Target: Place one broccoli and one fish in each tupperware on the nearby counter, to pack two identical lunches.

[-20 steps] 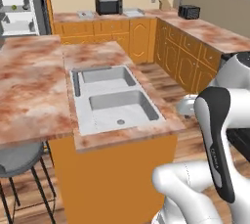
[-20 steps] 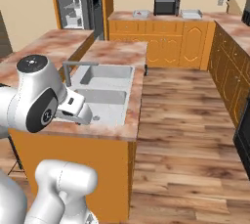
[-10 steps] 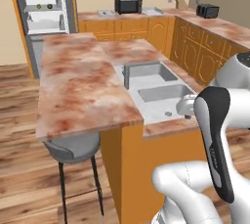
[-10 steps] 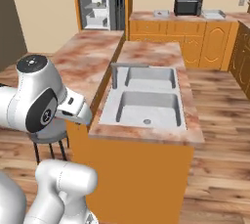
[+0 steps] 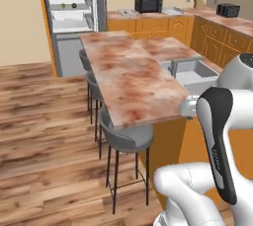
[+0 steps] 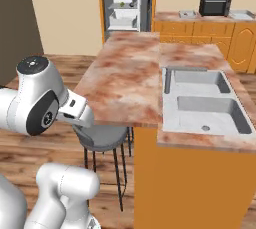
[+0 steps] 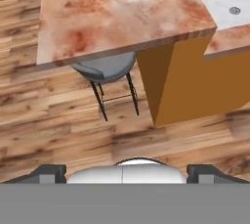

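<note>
one gripper (image 7: 127,171) at the frame's bottom, jaws spread wide and empty. in the left view the counter (image 5: 148,14) runs across the upper right, one microwave (image 5: 148,3) on it. centre frame: one island (image 5: 131,74), two basins of one sink (image 6: 205,100), three stools (image 5: 123,138).

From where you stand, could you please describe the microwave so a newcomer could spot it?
Look past the island to the back counter under the orange wall cabinets. The microwave is the black box standing there, darker and bulkier than the flat pale trays beside it.
</note>
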Motion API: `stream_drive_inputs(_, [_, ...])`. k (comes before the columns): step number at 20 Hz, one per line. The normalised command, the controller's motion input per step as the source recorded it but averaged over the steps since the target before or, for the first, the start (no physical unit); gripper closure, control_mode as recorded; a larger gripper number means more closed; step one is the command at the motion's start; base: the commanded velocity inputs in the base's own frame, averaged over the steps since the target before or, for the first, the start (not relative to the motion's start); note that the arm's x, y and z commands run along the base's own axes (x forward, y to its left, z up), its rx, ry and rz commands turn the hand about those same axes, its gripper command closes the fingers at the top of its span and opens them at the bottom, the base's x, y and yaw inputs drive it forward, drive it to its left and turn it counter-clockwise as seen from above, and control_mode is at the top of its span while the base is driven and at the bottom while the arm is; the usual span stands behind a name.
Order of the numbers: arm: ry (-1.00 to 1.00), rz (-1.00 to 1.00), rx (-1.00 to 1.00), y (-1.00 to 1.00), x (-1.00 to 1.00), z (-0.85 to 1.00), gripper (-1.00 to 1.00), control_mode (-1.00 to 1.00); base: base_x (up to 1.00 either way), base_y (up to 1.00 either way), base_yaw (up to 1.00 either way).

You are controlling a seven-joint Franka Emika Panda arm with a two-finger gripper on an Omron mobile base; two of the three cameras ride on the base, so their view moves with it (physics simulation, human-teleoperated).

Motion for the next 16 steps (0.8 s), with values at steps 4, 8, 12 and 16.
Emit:
stream_drive_inputs(4, [0.0, 0.0, 0.0, 0.0, 0.0, 0.0, -1.0, 1.0, 0.12, 1.0, 0.0])
stream_drive_inputs(8, [0.0, 0.0, 0.0, 0.0, 0.0, 0.0, -1.0, 1.0, 0.44, 1.0, 0.0])
stream_drive_inputs(12, [0.0, 0.0, 0.0, 0.0, 0.0, 0.0, -1.0, 1.0, 0.75, 1.0, 0.02])
stream_drive_inputs(16, [0.0, 0.0, 0.0, 0.0, 0.0, 0.0, -1.0, 1.0, 1.0, 0.34, 0.01])
